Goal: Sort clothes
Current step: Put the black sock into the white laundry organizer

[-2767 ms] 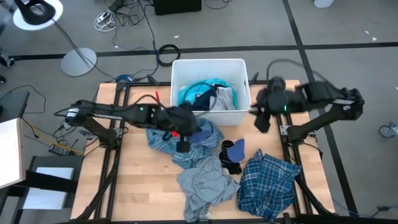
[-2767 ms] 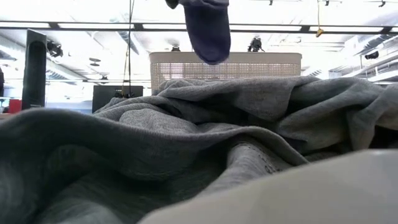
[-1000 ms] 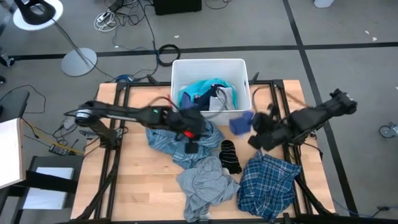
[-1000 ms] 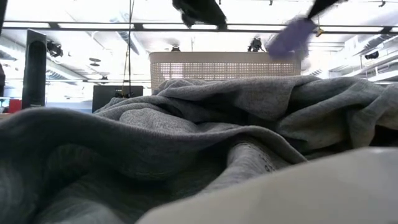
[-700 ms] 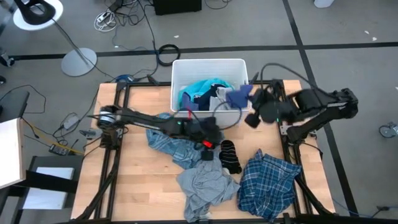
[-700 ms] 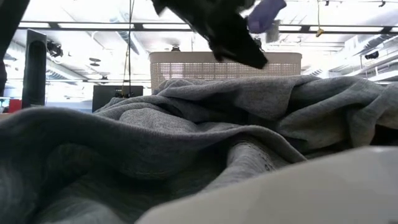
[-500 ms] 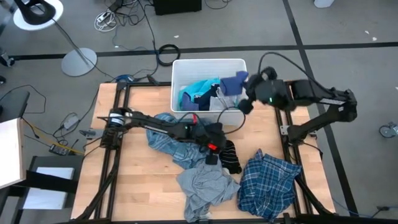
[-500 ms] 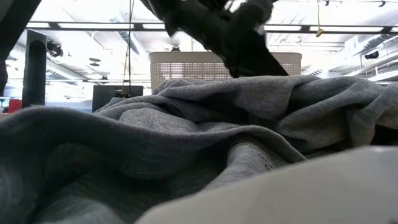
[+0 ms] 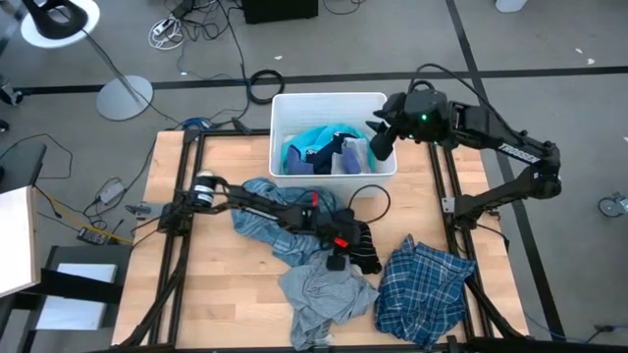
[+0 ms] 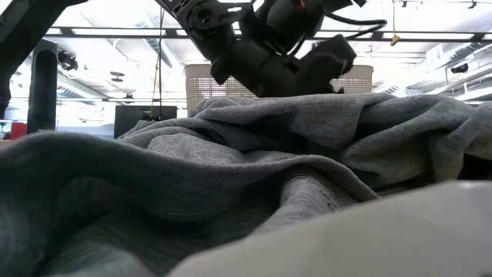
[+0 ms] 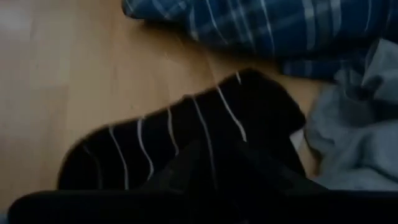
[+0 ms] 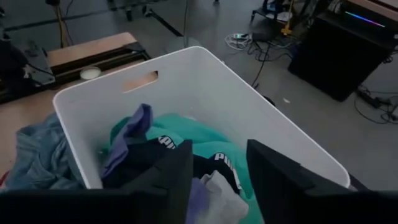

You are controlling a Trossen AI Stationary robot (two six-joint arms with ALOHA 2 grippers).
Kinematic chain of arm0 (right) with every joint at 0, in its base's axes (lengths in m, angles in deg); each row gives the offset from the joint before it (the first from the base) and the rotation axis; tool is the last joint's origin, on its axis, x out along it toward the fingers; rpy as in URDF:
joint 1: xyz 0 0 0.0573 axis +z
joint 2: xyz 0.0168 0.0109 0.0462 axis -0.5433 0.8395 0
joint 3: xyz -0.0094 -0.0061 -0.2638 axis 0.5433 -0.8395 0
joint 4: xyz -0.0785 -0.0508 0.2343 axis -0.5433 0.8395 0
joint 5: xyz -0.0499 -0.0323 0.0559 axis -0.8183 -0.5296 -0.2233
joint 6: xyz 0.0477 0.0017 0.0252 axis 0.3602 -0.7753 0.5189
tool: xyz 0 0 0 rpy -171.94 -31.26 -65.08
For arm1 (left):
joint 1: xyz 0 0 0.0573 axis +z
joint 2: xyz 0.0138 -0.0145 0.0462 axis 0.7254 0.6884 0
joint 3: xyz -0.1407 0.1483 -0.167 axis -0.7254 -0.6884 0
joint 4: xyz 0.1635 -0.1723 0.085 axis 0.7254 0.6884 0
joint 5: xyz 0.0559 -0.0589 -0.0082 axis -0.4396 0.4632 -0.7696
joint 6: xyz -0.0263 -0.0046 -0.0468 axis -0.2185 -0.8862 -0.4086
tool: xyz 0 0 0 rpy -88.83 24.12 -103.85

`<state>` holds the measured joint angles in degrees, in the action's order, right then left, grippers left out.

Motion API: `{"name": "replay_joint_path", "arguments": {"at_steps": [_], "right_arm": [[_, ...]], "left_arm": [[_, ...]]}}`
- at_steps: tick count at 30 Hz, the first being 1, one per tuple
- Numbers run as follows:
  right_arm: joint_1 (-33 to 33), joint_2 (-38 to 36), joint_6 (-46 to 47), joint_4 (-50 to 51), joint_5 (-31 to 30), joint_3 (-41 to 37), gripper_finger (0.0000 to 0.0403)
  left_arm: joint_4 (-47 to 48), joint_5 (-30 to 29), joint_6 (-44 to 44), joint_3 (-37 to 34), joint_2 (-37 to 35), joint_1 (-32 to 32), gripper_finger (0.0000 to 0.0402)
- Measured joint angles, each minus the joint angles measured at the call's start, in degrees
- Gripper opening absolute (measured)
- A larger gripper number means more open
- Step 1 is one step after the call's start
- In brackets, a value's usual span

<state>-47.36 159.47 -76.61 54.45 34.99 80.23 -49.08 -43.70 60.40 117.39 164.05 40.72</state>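
My right gripper [image 9: 378, 142] hangs open and empty over the right part of the white bin [image 9: 329, 98], its fingers apart in the right wrist view [image 12: 217, 180]. A blue-purple sock [image 12: 127, 140] lies in the bin on a turquoise garment [image 12: 224, 146] and a dark navy one [image 12: 155, 158]. My left gripper [image 9: 339, 253] is low over a black sock with white stripes [image 11: 180, 143], which lies flat on the table's middle [image 9: 367, 250]. A grey garment [image 9: 319, 289], a dark plaid shirt [image 9: 422, 289] and a light blue shirt [image 9: 270, 221] lie crumpled on the table.
The grey garment [image 10: 231, 192] fills the low view, with my left arm [image 10: 269, 54] above it. The plaid shirt [image 11: 280, 25] and grey garment [image 11: 354, 143] lie close around the black sock. Bare wood shows at the table's near left [image 9: 216, 294].
My right gripper has carried the blue-purple sock from the table's middle right up and toward the far edge, over the bin. The sock has left it and now lies in the bin. My left gripper has moved toward the table's right and near edge, down over the black striped sock.
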Motion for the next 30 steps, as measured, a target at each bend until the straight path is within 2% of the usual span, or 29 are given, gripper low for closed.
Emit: {"name": "replay_joint_path", "arguments": {"at_steps": [5, 9, 13, 17, 22, 26, 30], "right_arm": [[0.86, -0.27, 0.93, -0.39, 0.12, 0.00, 0.0185], [2.01, -0.28, 1.11, -0.38, 0.13, 0.00, 0.0193], [3.19, -1.04, 1.14, -0.21, 0.15, 0.00, 0.0191], [4.80, -3.93, 2.87, 1.73, 0.11, 0.00, 0.0188], [8.80, -8.76, 10.74, 9.23, 0.00, 0.02, 0.0187], [14.89, -11.01, 20.41, 17.85, -0.42, -1.04, 0.0187], [23.75, -11.84, 29.42, 21.54, -3.23, -7.65, 0.0187]], "left_arm": [[1.45, -2.91, 0.02, 0.03, 1.10, -0.56, 0.0082], [4.02, -4.29, -0.16, 0.04, 1.41, -0.58, 0.0020], [6.46, -5.67, 0.09, 0.86, -0.03, -0.64, 0.0003], [10.54, -7.11, 1.80, 2.22, -4.45, -0.69, 0.0002], [13.57, -8.17, 3.32, 2.86, -11.96, -0.69, 0.0001], [16.36, -9.72, 4.41, 2.89, -18.23, -0.64, 0.0001], [19.28, -13.81, 7.52, 2.86, -25.28, 0.07, 0.0001]]}}
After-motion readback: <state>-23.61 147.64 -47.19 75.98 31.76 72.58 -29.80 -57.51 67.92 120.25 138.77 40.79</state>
